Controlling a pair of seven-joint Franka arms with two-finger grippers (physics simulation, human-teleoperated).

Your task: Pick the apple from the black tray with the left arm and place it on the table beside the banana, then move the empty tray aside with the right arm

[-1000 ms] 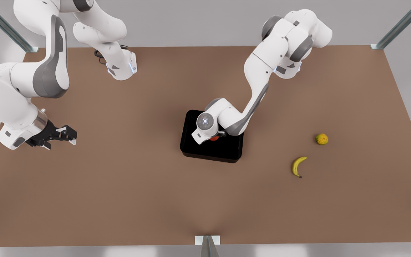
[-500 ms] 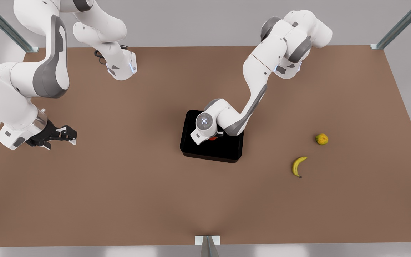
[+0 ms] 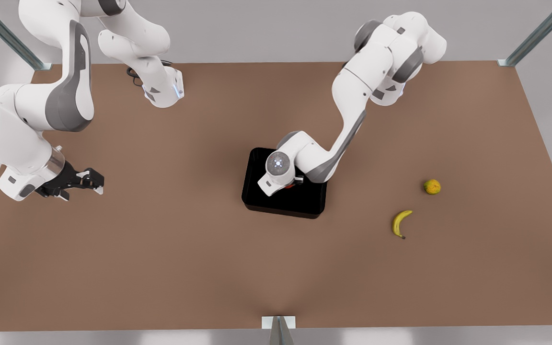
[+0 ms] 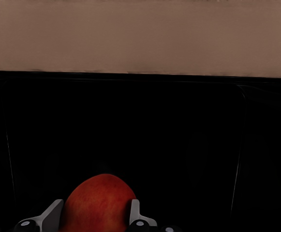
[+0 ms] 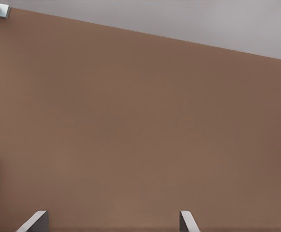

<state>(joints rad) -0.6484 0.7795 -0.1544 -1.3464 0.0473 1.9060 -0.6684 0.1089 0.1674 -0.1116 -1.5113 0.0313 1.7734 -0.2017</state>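
Brown table: banana (round fruit near), well apart from black tray

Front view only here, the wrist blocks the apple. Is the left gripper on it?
Observer: Yes. In the left wrist view the left gripper has its fingers against both sides of the apple.
Operator: Lifted off the tray?
Observer: Cannot tell. The apple is over the black tray floor, well inside the walls.
Operator: Right gripper?
Observer: The right gripper waits with fingers wide apart over bare table.
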